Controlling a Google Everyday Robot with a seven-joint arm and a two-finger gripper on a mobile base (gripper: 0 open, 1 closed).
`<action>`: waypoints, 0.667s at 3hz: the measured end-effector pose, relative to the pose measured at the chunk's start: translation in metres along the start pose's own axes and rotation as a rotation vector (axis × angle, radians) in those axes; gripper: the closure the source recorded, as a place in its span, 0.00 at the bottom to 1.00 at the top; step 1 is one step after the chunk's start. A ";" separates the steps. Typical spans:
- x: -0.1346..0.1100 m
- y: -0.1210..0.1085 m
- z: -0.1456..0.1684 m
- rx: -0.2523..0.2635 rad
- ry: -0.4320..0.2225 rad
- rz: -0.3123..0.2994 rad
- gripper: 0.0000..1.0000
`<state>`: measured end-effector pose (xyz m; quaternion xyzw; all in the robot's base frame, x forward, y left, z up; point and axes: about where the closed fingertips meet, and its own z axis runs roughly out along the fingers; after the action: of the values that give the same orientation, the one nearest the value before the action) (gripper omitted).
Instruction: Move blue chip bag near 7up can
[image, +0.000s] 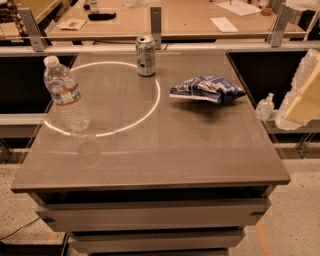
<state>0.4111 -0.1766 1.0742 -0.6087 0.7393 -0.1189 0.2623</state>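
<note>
The blue chip bag (207, 89) is a crumpled dark-blue bag with white markings, on the right part of the grey table (150, 150). The 7up can (145, 55) stands upright near the table's far edge, left of the bag, with a gap between them. My gripper (302, 97) shows as a pale cream shape at the right edge of the view, beyond the table's right side and apart from the bag. It holds nothing that I can see.
A clear water bottle (66, 95) with a white cap stands at the table's left. A white ring of light (107, 97) reflects on the tabletop. A small bottle (264, 106) sits on a ledge to the right. Desks (190, 20) stand behind.
</note>
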 end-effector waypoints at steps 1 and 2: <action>0.000 0.000 0.000 0.000 0.000 0.000 0.00; -0.005 0.000 -0.005 0.030 -0.022 0.021 0.00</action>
<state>0.4086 -0.1722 1.0798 -0.5980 0.7409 -0.1207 0.2808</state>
